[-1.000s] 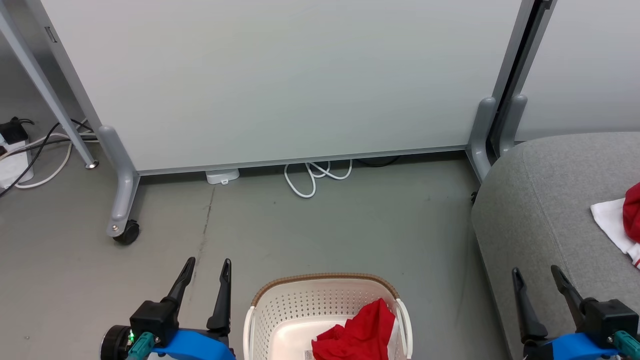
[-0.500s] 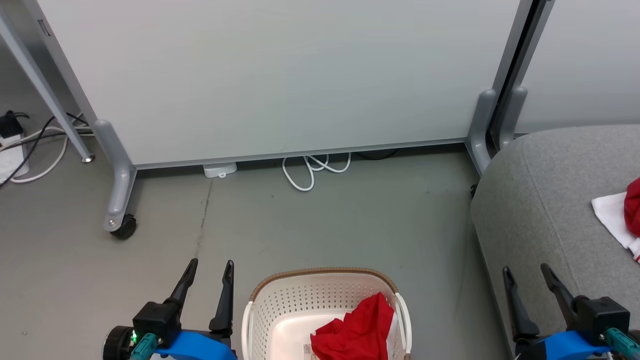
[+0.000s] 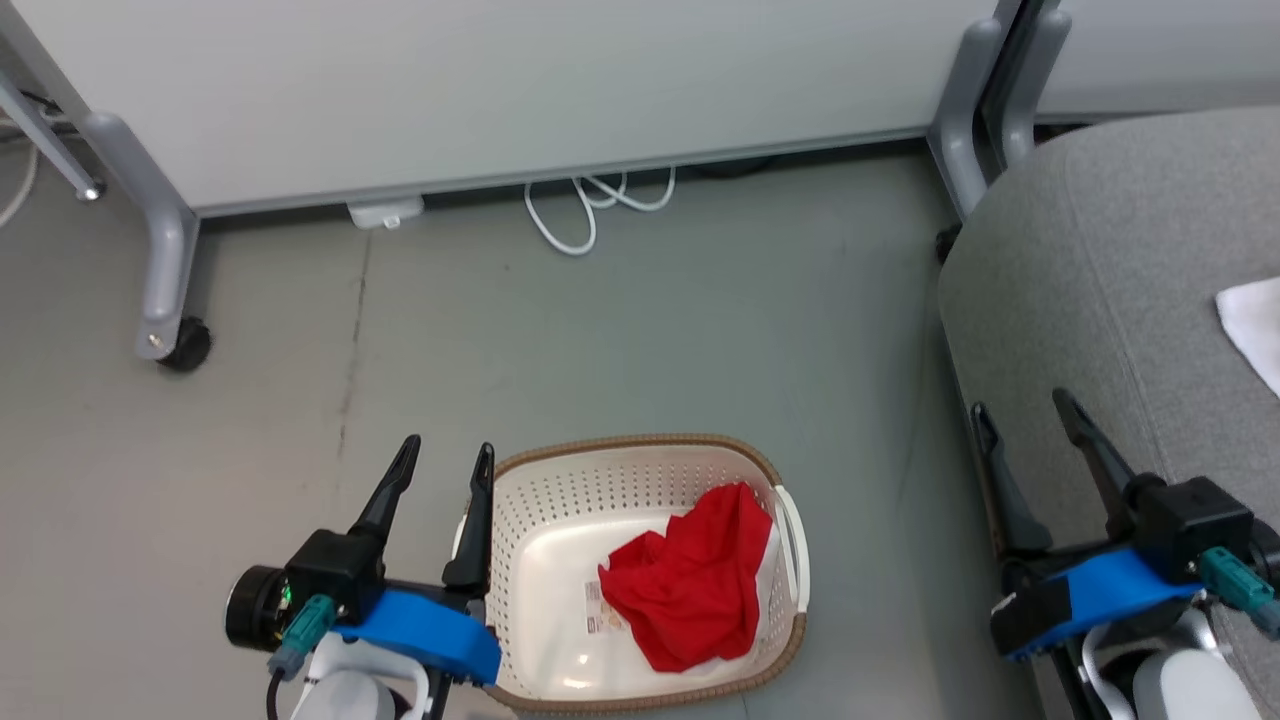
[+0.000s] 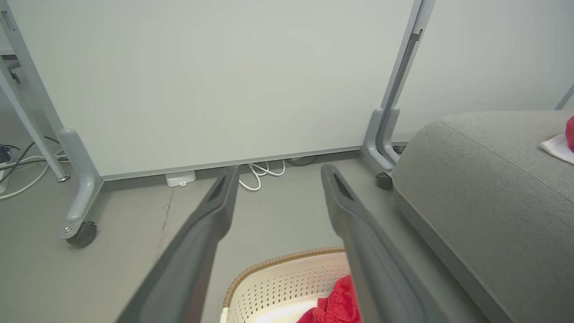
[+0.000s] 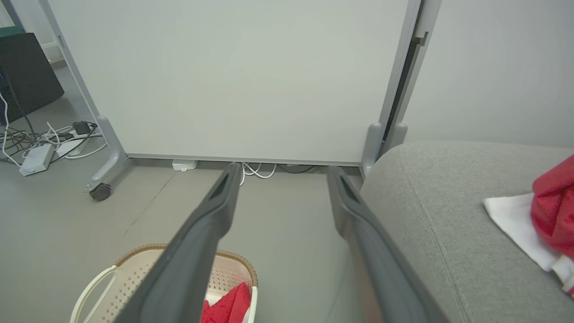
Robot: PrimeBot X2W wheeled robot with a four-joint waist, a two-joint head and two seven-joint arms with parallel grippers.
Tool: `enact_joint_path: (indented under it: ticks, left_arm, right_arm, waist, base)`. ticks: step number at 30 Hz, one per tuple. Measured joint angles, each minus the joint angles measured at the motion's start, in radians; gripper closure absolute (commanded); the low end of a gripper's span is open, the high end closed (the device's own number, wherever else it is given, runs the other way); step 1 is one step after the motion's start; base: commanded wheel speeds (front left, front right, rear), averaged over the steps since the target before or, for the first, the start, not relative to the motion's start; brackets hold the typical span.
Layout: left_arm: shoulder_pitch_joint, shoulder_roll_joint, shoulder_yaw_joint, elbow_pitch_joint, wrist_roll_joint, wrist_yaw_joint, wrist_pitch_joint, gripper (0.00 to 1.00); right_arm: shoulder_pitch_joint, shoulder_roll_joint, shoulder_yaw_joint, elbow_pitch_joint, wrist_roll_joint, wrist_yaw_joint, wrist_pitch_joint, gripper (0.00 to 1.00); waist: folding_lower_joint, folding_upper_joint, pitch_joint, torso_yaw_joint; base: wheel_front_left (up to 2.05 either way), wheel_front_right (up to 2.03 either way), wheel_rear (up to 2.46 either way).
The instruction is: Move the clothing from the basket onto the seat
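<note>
- Your left gripper (image 3: 449, 445) is nearest, at the lower left of the head view. Its fingers are spread wide with nothing between them. The inner finger lies just beside the basket's left end; you cannot tell whether it touches.
- Your right gripper (image 3: 1019, 402) is at the lower right, its fingers also splayed and empty. It hangs by the near left edge of the seat (image 3: 1100, 250).
- The basket (image 3: 640, 441) stands on the grey floor (image 3: 650, 330) between the two grippers, much closer to the left one.
- In the basket, a red garment (image 3: 690, 585) lies crumpled in the right half and rides up the right wall. A sliver of white shows at its right edge; you cannot tell what it is.
- A paper label (image 3: 598, 608) lies on the basket's bottom, just left of the red cloth.
- The seat is to the right of the basket, with a strip of bare floor between them.
- On the seat, a white garment (image 3: 1255, 325) lies flat at the right edge of the head view. The right wrist view shows a second red garment (image 5: 554, 206) overlapping it.
- Farthest back, a white cable (image 3: 570, 215) loops beside a small white box (image 3: 385, 213) at the foot of a pale partition panel (image 3: 500, 90).
- The panel's grey leg (image 3: 160, 260) ends in a black caster (image 3: 188, 345) at the left.
</note>
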Motion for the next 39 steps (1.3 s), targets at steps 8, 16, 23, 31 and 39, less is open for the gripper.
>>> enact_joint_path:
  ticks: [8, 16, 23, 31, 39]
  left_arm:
    - [-0.142, -0.012, -0.057, 0.045, 0.003, 0.0, 0.0, 0.0]
    - [-0.317, 0.006, -0.142, 0.161, -0.002, 0.0, 0.0, 0.0]
    - [-0.45, 0.05, -0.213, 0.315, -0.027, 0.0, 0.0, 0.0]
    - [-0.513, 0.119, -0.27, 0.453, -0.066, 0.0, 0.0, 0.0]
    - [-0.577, 0.166, -0.314, 0.599, -0.079, 0.0, 0.0, 0.0]
  right_arm:
    - [-0.17, -0.04, 0.052, -0.054, 0.006, 0.0, -0.003, 0.0]
    - [-0.298, -0.048, 0.098, -0.104, 0.021, 0.0, -0.023, 0.0]
    - [-0.342, -0.044, 0.135, -0.138, 0.015, 0.0, -0.037, 0.0]
    - [-0.35, -0.021, 0.168, -0.138, 0.023, 0.0, -0.083, 0.0]
    - [-0.353, -0.002, 0.188, -0.114, 0.037, 0.0, -0.123, 0.0]
  waist:
    - [0.0001, 0.0, 0.201, -0.036]
    - [0.0002, -0.0001, 0.417, -0.091]
    - [0.0002, -0.0001, 0.58, -0.158]
    - [0.0001, -0.0001, 0.695, -0.258]
    - [0.0, -0.0001, 0.764, -0.339]
  base:
    - [0.0, 0.0, 0.0]
    - [0.0, 0.0, 0.0]
    - [0.0, 0.0, 0.0]
    - [0.0, 0.0, 0.0]
    - [0.0, 0.0, 0.0]
